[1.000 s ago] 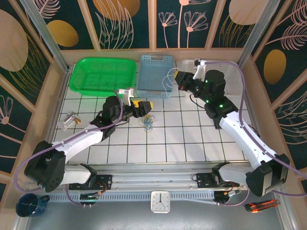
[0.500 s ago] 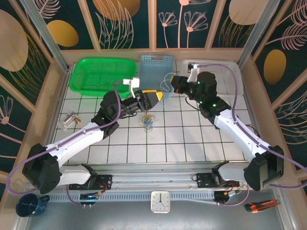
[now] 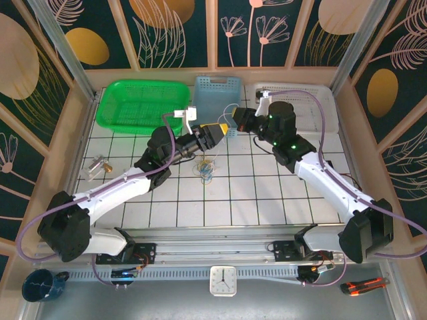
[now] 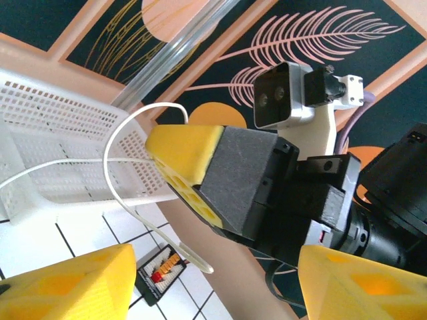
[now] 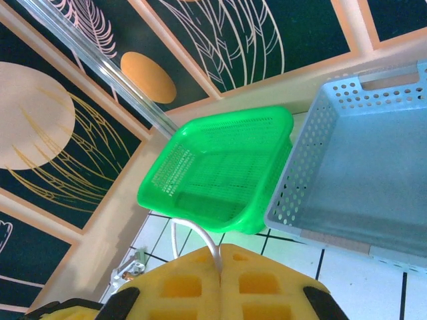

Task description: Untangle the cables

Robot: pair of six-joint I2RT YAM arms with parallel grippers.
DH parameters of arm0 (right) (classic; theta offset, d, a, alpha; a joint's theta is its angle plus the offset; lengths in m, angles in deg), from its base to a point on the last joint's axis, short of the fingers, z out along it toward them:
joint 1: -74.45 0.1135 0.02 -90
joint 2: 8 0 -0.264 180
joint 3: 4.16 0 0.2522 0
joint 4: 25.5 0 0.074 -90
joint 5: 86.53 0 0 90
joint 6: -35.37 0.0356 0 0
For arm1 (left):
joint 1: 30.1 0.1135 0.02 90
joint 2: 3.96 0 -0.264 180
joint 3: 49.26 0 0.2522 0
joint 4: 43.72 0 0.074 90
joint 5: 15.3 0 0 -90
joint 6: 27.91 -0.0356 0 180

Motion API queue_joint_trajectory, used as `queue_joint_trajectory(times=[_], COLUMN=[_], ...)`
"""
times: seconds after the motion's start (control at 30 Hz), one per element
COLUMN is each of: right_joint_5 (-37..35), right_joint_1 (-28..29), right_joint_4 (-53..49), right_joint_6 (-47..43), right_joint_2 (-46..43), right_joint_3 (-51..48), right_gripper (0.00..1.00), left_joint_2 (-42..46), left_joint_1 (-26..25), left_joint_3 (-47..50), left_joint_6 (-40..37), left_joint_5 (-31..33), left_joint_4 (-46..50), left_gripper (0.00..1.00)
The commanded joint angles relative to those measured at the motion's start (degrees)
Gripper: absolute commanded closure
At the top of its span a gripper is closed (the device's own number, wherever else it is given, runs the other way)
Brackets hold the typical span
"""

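Blue basket, green basket just beyond grippers; left gripper raised, fingers spread, tip close to right gripper, which pinches white cable; cable tangle lies beneath left gripper.

No legible text, brand, label or number in any view. Clock on the near rail between the arm bases: dial marks too small to read as numerals. Small black tray on the worktop, left wrist view: pale marks on it, blurred, unreadable.
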Motion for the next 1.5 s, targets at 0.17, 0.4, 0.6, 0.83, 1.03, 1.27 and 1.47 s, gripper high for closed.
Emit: queue_joint_trajectory(times=[0.17,0.4,0.6,0.83,1.03,1.27,1.47], right_joint_5=[-0.2,0.2,0.1,-0.1,-0.2,1.6,1.8], right_joint_1=[0.7,0.7,1.8,1.8,1.4,1.4,1.4], right_joint_4=[3.3,3.7,4.1,4.2,5.2,8.5,8.6], right_joint_6=[0.2,0.3,0.5,0.5,0.3,-0.8,-1.5], right_joint_2=[0.4,0.4,0.1,-0.1,-0.6,-1.1,-2.5], right_joint_3=[-1.1,-1.9,-3.1,-3.6,-4.9,-7.7,-8.4], right_gripper=[1.0,1.0,1.0,1.0,1.0,1.0,0.87], left_joint_2=[-2.8,-3.9,-4.1,-3.9,-3.0,-4.6,-11.1], left_joint_1=[-0.2,-0.3,-0.2,-0.2,-0.2,-0.2,-0.1], left_joint_3=[-2.6,-2.9,-4.0,-5.1,-8.2,-20.2,-37.9], left_joint_6=[1.4,1.5,1.3,0.6,-0.8,-4.6,-10.0], left_joint_5=[1.1,1.9,2.3,2.5,2.0,1.6,1.2], left_joint_4=[-4.0,-5.1,-5.2,-4.1,-2.2,4.8,15.6], left_gripper=[0.43,0.65,0.94,1.0,1.0,1.0,1.0])
